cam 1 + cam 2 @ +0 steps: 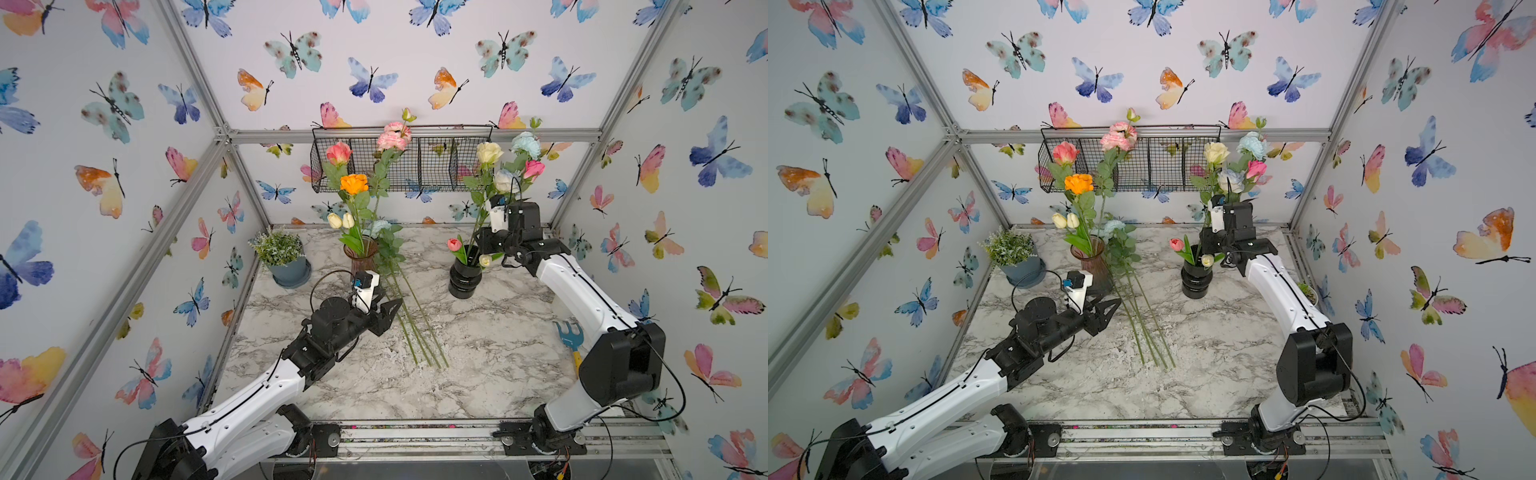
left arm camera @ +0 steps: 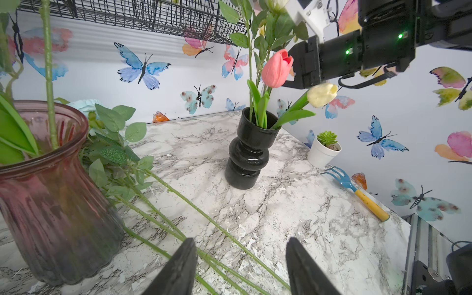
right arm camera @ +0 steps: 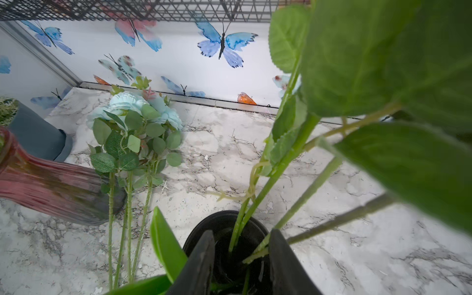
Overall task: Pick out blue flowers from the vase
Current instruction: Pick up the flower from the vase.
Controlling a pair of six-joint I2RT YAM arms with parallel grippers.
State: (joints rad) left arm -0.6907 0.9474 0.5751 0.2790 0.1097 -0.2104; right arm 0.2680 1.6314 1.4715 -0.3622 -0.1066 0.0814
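Note:
The black vase (image 1: 464,278) (image 2: 249,158) holds tall stems, among them a pale aqua bloom (image 1: 525,143) and a white rose tinged blue (image 1: 505,180), both blue flowers. Other blue flowers (image 3: 132,107) lie on the marble beside the pink glass vase, their long stems (image 1: 411,324) pointing toward the front. My right gripper (image 3: 241,245) hangs over the black vase's mouth (image 3: 222,219). It is open, with green stems (image 3: 265,178) rising between its jaws and one stem touching a finger. My left gripper (image 2: 241,246) (image 1: 388,309) is open and empty, high above the lying stems.
The pink glass vase (image 1: 360,257) holds orange, pink and white flowers. A grey-blue plant pot (image 1: 291,270) stands at the back left and a wire basket (image 1: 401,160) hangs on the back wall. A small white succulent pot (image 2: 323,150) and a blue rake (image 1: 569,338) lie by the right wall.

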